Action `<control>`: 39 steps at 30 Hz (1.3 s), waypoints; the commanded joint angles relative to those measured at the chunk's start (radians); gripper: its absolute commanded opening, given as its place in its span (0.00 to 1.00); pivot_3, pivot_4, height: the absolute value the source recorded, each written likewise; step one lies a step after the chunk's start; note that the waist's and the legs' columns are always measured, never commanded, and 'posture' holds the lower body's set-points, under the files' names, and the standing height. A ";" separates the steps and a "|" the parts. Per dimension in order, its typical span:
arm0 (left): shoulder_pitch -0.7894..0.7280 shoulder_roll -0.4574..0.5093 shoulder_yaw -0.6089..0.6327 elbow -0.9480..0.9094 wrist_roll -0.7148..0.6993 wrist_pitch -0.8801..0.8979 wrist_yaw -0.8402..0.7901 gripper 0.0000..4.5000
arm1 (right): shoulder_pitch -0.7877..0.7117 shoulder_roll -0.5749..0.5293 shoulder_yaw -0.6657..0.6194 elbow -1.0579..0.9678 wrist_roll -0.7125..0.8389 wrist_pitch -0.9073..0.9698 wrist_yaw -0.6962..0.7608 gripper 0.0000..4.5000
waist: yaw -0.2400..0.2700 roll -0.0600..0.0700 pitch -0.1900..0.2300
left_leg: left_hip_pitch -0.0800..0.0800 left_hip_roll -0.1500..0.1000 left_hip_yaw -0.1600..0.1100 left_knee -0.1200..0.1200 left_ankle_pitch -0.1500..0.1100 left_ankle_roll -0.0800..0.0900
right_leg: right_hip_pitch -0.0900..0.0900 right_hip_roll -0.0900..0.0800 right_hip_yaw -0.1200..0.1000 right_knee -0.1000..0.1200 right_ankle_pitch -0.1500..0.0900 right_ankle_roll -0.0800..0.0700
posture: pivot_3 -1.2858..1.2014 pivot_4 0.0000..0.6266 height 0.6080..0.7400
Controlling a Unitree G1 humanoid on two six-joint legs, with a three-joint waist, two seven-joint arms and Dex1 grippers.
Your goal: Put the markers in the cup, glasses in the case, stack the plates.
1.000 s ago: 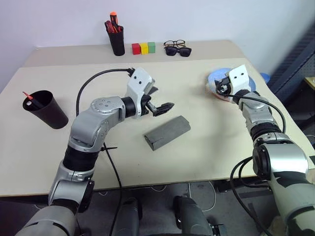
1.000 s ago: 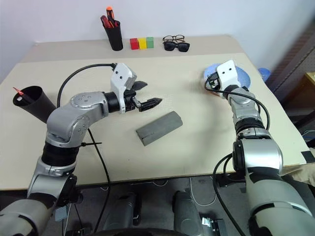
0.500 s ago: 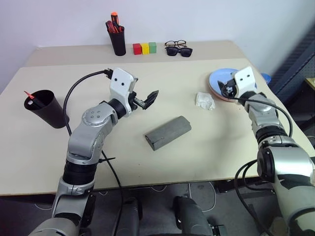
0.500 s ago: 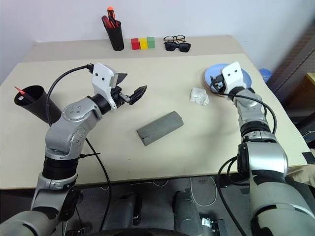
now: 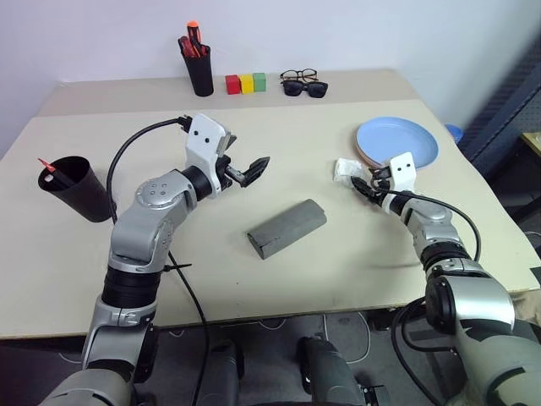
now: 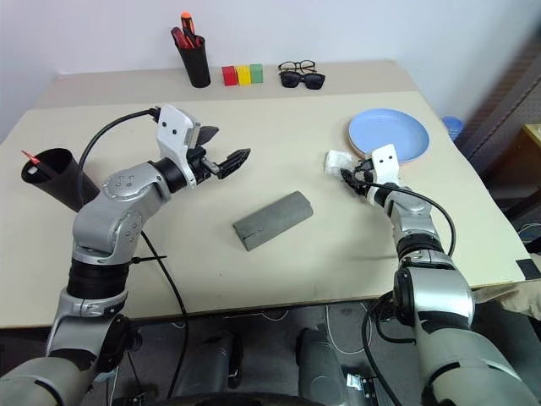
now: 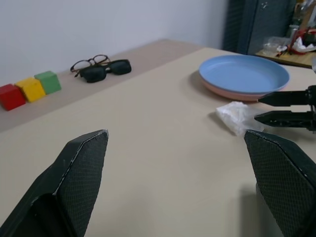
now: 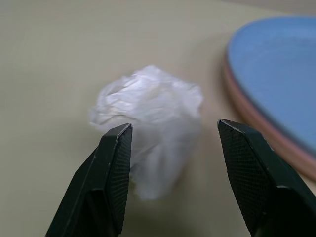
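Both grippers stand open and hold nothing; the left gripper [image 5: 254, 168] hangs spread wide above the table [image 5: 338, 254], and the right gripper [image 5: 358, 183] has its fingers apart just beside a crumpled white wad [image 8: 150, 111]; behind it the 2 plates [image 5: 397, 140] sit stacked, blue on pink; the grey case [image 5: 287, 227] lies closed mid-table; the cup [image 5: 78, 187] stands far left with a red marker [image 5: 47, 165] in it; the glasses [image 5: 299, 75] rest at the back edge against the sunglasses [image 5: 305, 87].

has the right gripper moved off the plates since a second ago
Yes. The right gripper has come down off the plates toward the table's near edge, now at the crumpled white wad.
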 commanded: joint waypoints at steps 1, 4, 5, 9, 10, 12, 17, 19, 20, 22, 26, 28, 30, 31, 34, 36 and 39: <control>-0.007 0.017 0.034 -0.053 -0.015 0.011 0.008 1.00 | -0.025 0.017 -0.015 0.003 0.020 0.028 0.015 0.62 | 0.001 0.000 0.000 | 0.000 0.000 0.000 0.000 0.000 0.000 | 0.000 0.000 0.000 0.000 0.000 0.000 | 0.52 0.24 1.00; -0.003 0.021 0.038 -0.066 -0.019 0.023 0.012 1.00 | -0.025 0.028 -0.014 0.014 0.017 0.041 0.006 0.43 | 0.001 0.000 0.000 | 0.000 0.000 0.000 0.000 0.000 0.000 | 0.000 0.000 0.000 0.000 0.000 0.000 | 0.52 0.24 1.00; -0.003 0.022 0.039 -0.069 -0.020 0.027 0.013 1.00 | -0.026 0.030 -0.014 0.017 0.016 0.045 0.002 0.30 | 0.001 0.000 0.000 | 0.000 0.000 0.000 0.000 0.000 0.000 | 0.000 0.000 0.000 0.000 0.000 0.000 | 0.52 0.24 1.00; -0.001 0.024 0.042 -0.079 -0.023 0.041 0.019 1.00 | -0.026 0.032 -0.012 0.019 0.012 0.047 -0.005 0.01 | 0.001 0.000 0.000 | 0.000 0.000 0.000 0.000 0.000 0.000 | 0.000 0.000 0.000 0.000 0.000 0.000 | 0.52 0.24 1.00; 0.001 0.024 0.041 -0.079 -0.023 0.042 0.020 1.00 | -0.026 0.031 -0.008 0.016 0.008 0.044 -0.004 0.01 | 0.001 0.000 0.000 | 0.000 0.000 0.000 0.000 0.000 0.000 | 0.000 0.000 0.000 0.000 0.000 0.000 | 0.52 0.24 1.00; 0.005 0.023 0.040 -0.084 -0.026 0.047 0.022 1.00 | -0.028 0.027 -0.005 0.005 0.005 0.028 -0.005 0.01 | 0.000 0.000 0.000 | 0.000 0.000 0.000 0.000 0.000 0.000 | 0.000 0.000 0.000 0.000 0.000 0.000 | 0.52 0.24 1.00; 0.007 0.016 0.036 -0.089 -0.037 0.056 0.029 1.00 | -0.069 0.012 -0.035 -0.031 0.034 -0.043 -0.014 0.01 | 0.000 0.000 0.000 | 0.000 0.000 0.000 0.000 0.000 0.000 | 0.000 0.000 0.000 0.000 0.000 0.000 | 0.52 0.24 1.00; 0.007 0.014 0.033 -0.089 -0.041 0.059 0.030 1.00 | -0.105 -0.007 -0.047 -0.023 0.031 -0.067 -0.068 0.01 | 0.000 0.000 0.000 | 0.000 0.000 0.000 0.000 0.000 0.000 | 0.000 0.000 0.000 0.000 0.000 0.000 | 0.52 0.24 1.00; 0.007 0.014 0.032 -0.091 -0.043 0.061 0.029 1.00 | -0.123 -0.018 -0.053 -0.014 0.028 -0.073 -0.098 0.01 | 0.000 0.000 0.000 | 0.000 0.000 0.000 0.000 0.000 0.000 | 0.000 0.000 0.000 0.000 0.000 0.000 | 0.52 0.24 1.00; 0.009 0.013 0.032 -0.095 -0.046 0.065 0.030 1.00 | -0.164 -0.045 -0.060 0.010 0.014 -0.078 -0.184 0.01 | 0.000 0.000 0.000 | 0.000 0.000 0.000 0.000 0.000 0.000 | 0.000 0.000 0.000 0.000 0.000 0.000 | 0.52 0.24 1.00; 0.014 0.011 0.044 -0.110 -0.050 0.074 0.044 1.00 | -0.225 -0.097 -0.040 0.059 -0.036 -0.060 -0.324 0.01 | 0.002 0.000 0.000 | 0.000 0.000 0.000 -0.001 0.000 0.000 | -0.001 0.000 0.000 -0.001 -0.002 -0.003 | 0.52 0.24 1.00; 0.014 0.018 0.053 -0.116 -0.054 0.084 0.052 1.00 | -0.258 -0.132 -0.025 0.086 -0.068 -0.029 -0.371 0.06 | 0.001 0.000 0.000 | 0.000 0.000 0.000 -0.001 0.000 0.000 | -0.001 0.000 0.000 -0.001 -0.002 -0.003 | 0.52 0.24 1.00; 0.019 0.027 0.061 -0.126 -0.058 0.095 0.057 1.00 | -0.281 -0.155 -0.019 0.103 -0.090 -0.008 -0.400 0.18 | 0.001 0.000 0.000 | 0.000 0.000 0.000 -0.001 0.000 0.000 | -0.001 0.000 0.000 -0.001 -0.002 -0.003 | 0.52 0.24 1.00; 0.022 0.032 0.063 -0.132 -0.058 0.100 0.060 1.00 | -0.289 -0.164 -0.017 0.108 -0.100 -0.001 -0.410 0.28 | 0.001 0.000 0.000 | 0.000 0.000 0.000 -0.002 0.000 0.000 | -0.001 0.000 0.000 -0.001 -0.002 -0.003 | 0.52 0.24 1.00; 0.028 0.040 0.069 -0.147 -0.061 0.111 0.071 1.00 | -0.309 -0.182 -0.013 0.115 -0.125 0.003 -0.444 0.60 | -0.002 0.000 0.000 | 0.000 0.000 0.000 -0.002 0.000 0.000 | -0.001 0.000 0.000 -0.001 -0.002 -0.003 | 0.52 0.24 1.00; 0.032 0.041 0.071 -0.156 -0.059 0.110 0.076 1.00 | -0.317 -0.193 -0.010 0.115 -0.137 -0.003 -0.449 0.60 | -0.003 0.000 0.000 | 0.000 0.000 0.000 -0.002 0.000 0.000 | -0.002 0.000 0.000 -0.001 -0.002 -0.003 | 0.52 0.24 1.00; 0.040 0.028 0.073 -0.164 -0.064 0.094 0.080 1.00 | -0.315 -0.203 -0.010 0.109 -0.145 -0.026 -0.436 0.60 | -0.001 0.000 0.000 | 0.000 0.000 0.000 -0.003 0.000 0.000 | -0.002 0.000 0.000 -0.001 -0.002 -0.003 | 0.52 0.24 1.00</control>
